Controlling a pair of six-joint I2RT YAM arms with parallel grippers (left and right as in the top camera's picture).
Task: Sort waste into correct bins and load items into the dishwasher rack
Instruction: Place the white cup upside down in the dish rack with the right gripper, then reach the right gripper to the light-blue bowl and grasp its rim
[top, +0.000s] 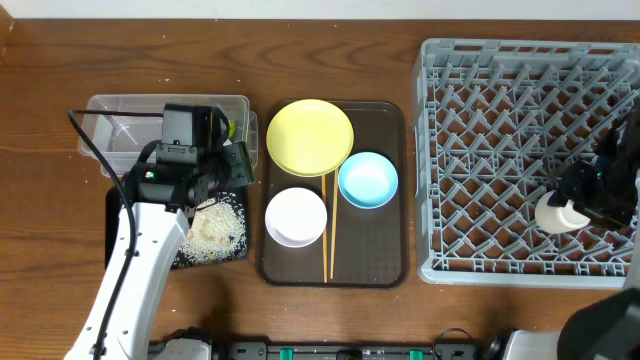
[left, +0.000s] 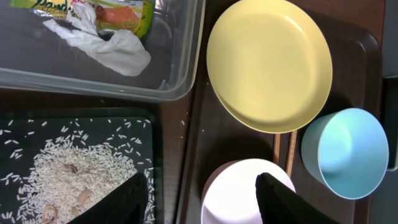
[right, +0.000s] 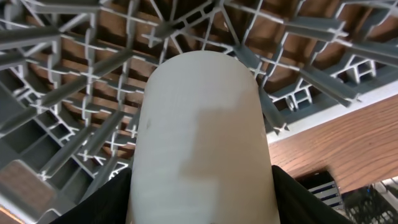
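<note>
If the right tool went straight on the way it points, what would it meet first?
The right tool, shut on the pale cup, points down into the dishwasher rack. The cup's far end would likely meet the rack's grey pegs and grid first, though depth is unclear.

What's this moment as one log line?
right hand: shut on cup, over rack | left hand: open | wrapper, paper: in tub | rice: on black tray | plate, blue bowl, white bowl, chopsticks: on brown tray
</note>
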